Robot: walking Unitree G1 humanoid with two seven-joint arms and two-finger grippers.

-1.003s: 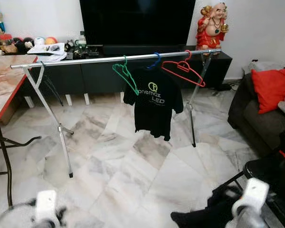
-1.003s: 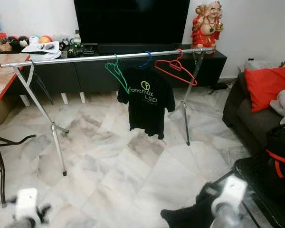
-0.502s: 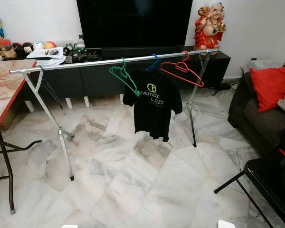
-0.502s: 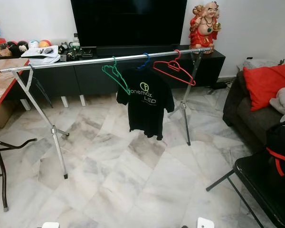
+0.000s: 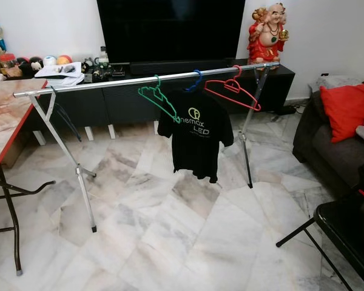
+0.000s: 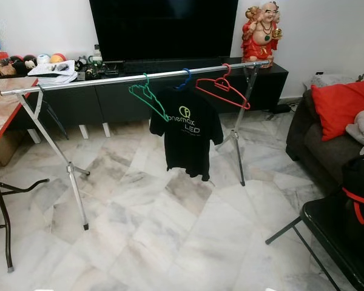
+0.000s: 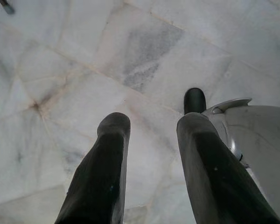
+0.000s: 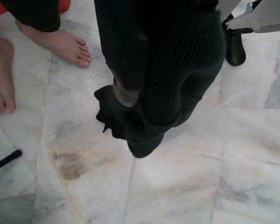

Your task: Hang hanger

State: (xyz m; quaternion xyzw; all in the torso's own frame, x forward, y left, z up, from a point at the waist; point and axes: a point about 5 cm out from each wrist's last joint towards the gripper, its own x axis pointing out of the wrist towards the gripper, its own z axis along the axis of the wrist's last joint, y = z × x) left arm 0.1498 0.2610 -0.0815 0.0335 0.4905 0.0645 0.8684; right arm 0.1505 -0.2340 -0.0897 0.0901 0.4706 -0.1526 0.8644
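Both arms have dropped out of the head views. The left gripper (image 7: 151, 154) hangs over the floor, fingers spread and empty. The right gripper (image 8: 144, 93) carries a dark garment (image 8: 177, 70); whether its fingers pinch it I cannot tell. The rail (image 5: 145, 79) holds 4 hangers already, so hanging remains.

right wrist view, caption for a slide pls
Black garment draped over the right gripper's fingers, bare feet on the marble floor beside.

The left gripper (image 7: 151, 140) hung pointing down, its two black fingers (image 7: 102, 172) spread apart with nothing between them. The right gripper (image 8: 144, 93) pointed downward, its fingers wrapped in dark knitted cloth (image 8: 177, 70).
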